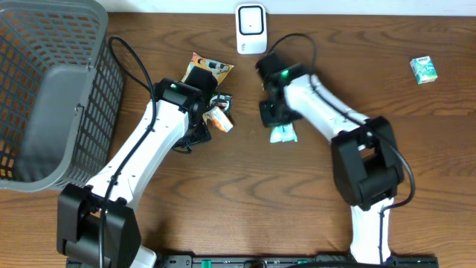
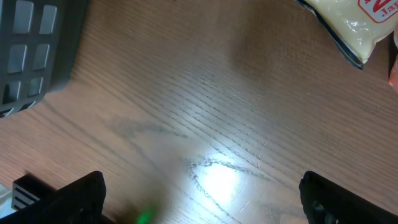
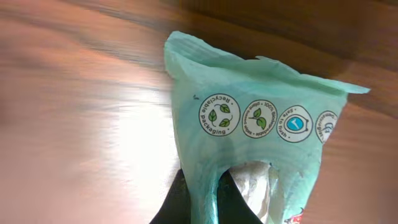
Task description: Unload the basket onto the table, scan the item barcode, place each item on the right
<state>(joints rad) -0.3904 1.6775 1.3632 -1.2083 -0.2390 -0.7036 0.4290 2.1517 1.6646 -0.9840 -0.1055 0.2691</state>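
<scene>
A teal plastic packet [image 3: 249,118] with round recycling marks is moving just over the wooden table, and my right gripper [image 3: 208,198] is shut on its near edge, the film pinched between the two black fingers. From overhead the same packet [image 1: 283,134] shows just below the right gripper [image 1: 271,113]. The white barcode scanner [image 1: 251,28] stands at the table's back edge, apart from the packet. My left gripper [image 2: 202,199] hangs open over bare wood with nothing between its fingers [image 2: 81,198].
A grey mesh basket [image 1: 44,97] fills the left side. A yellow and black snack packet [image 1: 208,68] and an orange packet [image 1: 219,119] lie beside the left arm. A small green box [image 1: 424,69] sits at the far right.
</scene>
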